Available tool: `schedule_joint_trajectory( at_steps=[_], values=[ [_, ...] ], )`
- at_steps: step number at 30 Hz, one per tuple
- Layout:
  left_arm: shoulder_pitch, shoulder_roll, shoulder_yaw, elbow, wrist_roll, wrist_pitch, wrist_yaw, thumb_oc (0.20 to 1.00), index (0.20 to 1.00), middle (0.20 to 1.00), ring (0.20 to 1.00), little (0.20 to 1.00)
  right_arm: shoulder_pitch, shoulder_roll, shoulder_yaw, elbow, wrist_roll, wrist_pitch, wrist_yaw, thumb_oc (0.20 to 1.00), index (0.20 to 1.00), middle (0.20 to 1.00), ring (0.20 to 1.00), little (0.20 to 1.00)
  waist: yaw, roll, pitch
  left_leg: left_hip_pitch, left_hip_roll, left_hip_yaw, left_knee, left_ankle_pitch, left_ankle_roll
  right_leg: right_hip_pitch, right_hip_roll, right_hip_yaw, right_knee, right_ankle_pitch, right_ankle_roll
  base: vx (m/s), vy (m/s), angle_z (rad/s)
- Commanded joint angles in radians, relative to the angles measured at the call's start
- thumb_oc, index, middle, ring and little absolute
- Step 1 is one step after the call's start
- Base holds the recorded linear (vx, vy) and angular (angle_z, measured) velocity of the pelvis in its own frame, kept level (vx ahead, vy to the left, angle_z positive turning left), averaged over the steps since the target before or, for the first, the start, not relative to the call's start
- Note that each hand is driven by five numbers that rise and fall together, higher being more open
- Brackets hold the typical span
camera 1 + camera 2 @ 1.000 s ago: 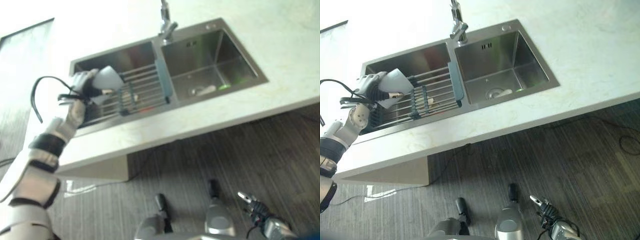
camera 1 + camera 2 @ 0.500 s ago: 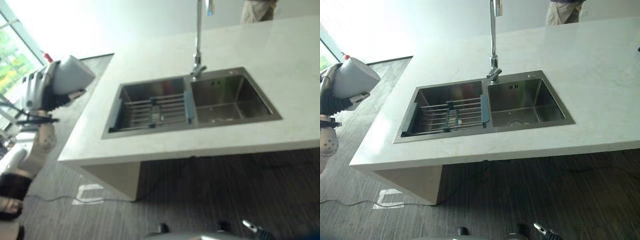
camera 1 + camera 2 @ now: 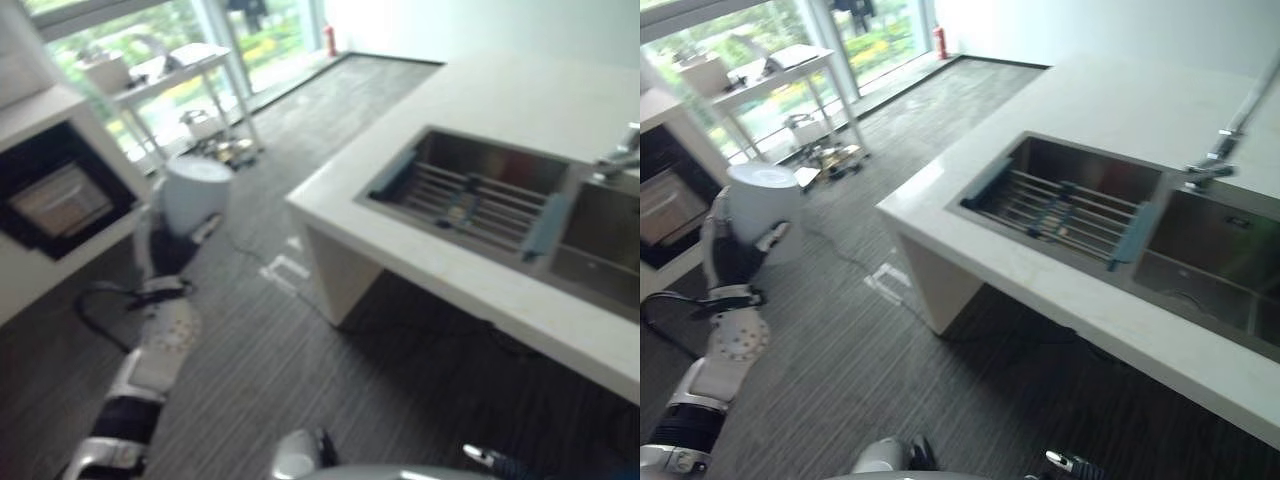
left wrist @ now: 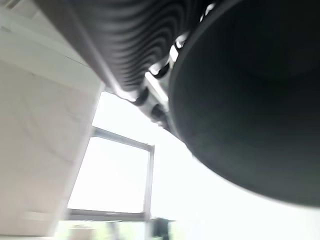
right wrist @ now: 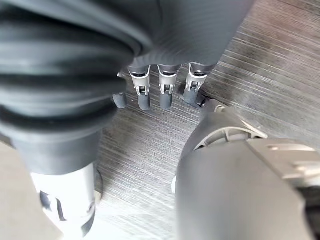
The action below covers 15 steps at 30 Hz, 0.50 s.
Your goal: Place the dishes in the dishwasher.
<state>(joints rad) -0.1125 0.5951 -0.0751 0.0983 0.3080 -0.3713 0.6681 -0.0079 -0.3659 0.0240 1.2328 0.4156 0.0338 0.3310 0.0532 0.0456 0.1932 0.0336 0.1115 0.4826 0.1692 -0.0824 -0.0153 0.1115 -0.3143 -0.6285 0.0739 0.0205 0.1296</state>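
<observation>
White cup upside down, base up, long axis vertical, left hand curled round it, right hand fingers relaxed, holding nothing.

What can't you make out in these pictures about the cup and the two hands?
- The left hand holds the white cup; in the left wrist view the cup's dark underside hides the fingers.
- What the cup holds: it blocks its own inside.
- The right hand: fingers hang relaxed over the floor; the palm is behind the ribbed cover.
- The appliance at the left: its inside is too blurred.
</observation>
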Motion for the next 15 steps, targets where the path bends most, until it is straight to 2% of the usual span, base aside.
schedule_joint_trajectory(
  at_steps=[1,4,6,7,8,10,12,14,15],
  values=[
    [-0.050,0.067,0.103,0.013,0.027,-0.023,0.008,0.200,0.200,0.200,0.200,0.200,-0.051,0.039,0.009,0.000,0.033,-0.020,-0.031,1.000,1.000,1.000,1.000,1.000,0.007,0.029,0.033,0.063,-0.008,-0.151,-0.081,-0.035,-0.009,0.000,0.013,0.109,0.079,-0.099,0.004,0.07,0.295,0.87],
    [-0.045,0.060,0.097,-0.025,0.068,-0.007,-0.018,0.200,0.200,0.200,0.200,0.200,-0.044,0.059,-0.008,-0.021,0.048,-0.021,-0.056,1.000,1.000,1.000,1.000,1.000,0.039,0.029,0.039,0.054,-0.059,-0.212,-0.078,-0.058,0.029,-0.004,-0.031,0.121,0.170,-0.112,-0.001,0.10,0.324,0.58],
    [-0.038,0.050,0.089,-0.040,0.079,-0.019,-0.032,0.200,0.200,0.200,0.200,0.200,-0.036,0.072,-0.018,-0.043,0.069,-0.027,-0.076,1.000,1.000,1.000,1.000,1.000,0.034,0.031,0.046,0.060,-0.089,-0.252,-0.097,-0.064,0.059,-0.029,-0.033,0.188,0.261,-0.120,0.000,0.10,0.281,0.89],
    [-0.044,0.052,0.077,-0.037,0.080,-0.023,-0.031,0.200,0.200,0.200,0.200,0.200,-0.028,0.079,-0.017,-0.060,0.072,-0.036,-0.088,1.000,1.000,1.000,1.000,1.000,0.015,0.030,0.051,0.065,-0.105,-0.289,-0.111,-0.067,0.072,-0.052,0.011,0.259,0.283,-0.151,-0.006,0.07,0.190,1.29],
    [-0.062,0.064,0.061,-0.025,0.072,-0.039,-0.035,0.200,0.200,0.200,0.200,0.200,-0.017,0.080,-0.015,-0.076,0.084,-0.045,-0.091,1.000,1.000,1.000,1.000,1.000,-0.007,0.029,0.056,0.057,-0.114,-0.306,-0.122,-0.045,0.084,-0.072,0.079,0.302,0.268,-0.179,-0.021,0.07,0.159,1.60],
    [-0.088,0.080,0.039,-0.013,0.077,-0.030,-0.032,0.200,0.200,0.200,0.200,0.200,-0.016,0.077,-0.006,-0.092,0.089,-0.044,-0.088,1.000,1.000,1.000,1.000,1.000,-0.021,0.019,0.054,0.058,-0.128,-0.340,-0.147,-0.036,0.084,-0.077,0.127,0.343,0.205,-0.187,-0.017,0.07,0.040,1.88],
    [-0.111,0.093,0.029,0.003,0.067,-0.025,-0.075,0.200,0.200,0.200,0.200,0.200,-0.018,0.066,-0.005,-0.076,0.096,-0.041,-0.088,1.000,1.000,1.000,1.000,1.000,-0.033,0.004,0.049,0.065,-0.148,-0.379,-0.171,-0.033,0.084,-0.076,0.155,0.400,0.103,-0.139,-0.003,0.13,-0.082,1.48],
    [-0.141,0.102,-0.017,0.034,0.040,0.032,-0.196,0.200,0.200,0.200,0.200,0.200,-0.031,0.046,-0.017,-0.037,0.043,-0.025,-0.131,1.000,1.000,1.000,1.000,1.000,-0.048,-0.009,0.035,0.062,-0.166,-0.442,-0.185,-0.033,0.087,-0.101,0.188,0.512,0.018,-0.073,0.014,0.21,-0.196,1.28],
    [-0.144,0.101,-0.027,0.041,0.041,0.039,-0.200,0.200,0.200,0.200,0.200,0.200,-0.036,0.044,-0.016,-0.029,0.029,-0.020,-0.140,1.000,1.000,1.000,1.000,1.000,-0.050,-0.011,0.034,0.062,-0.169,-0.453,-0.182,-0.036,0.089,-0.105,0.194,0.530,0.010,-0.067,0.014,0.22,-0.238,0.87]
  ],
)
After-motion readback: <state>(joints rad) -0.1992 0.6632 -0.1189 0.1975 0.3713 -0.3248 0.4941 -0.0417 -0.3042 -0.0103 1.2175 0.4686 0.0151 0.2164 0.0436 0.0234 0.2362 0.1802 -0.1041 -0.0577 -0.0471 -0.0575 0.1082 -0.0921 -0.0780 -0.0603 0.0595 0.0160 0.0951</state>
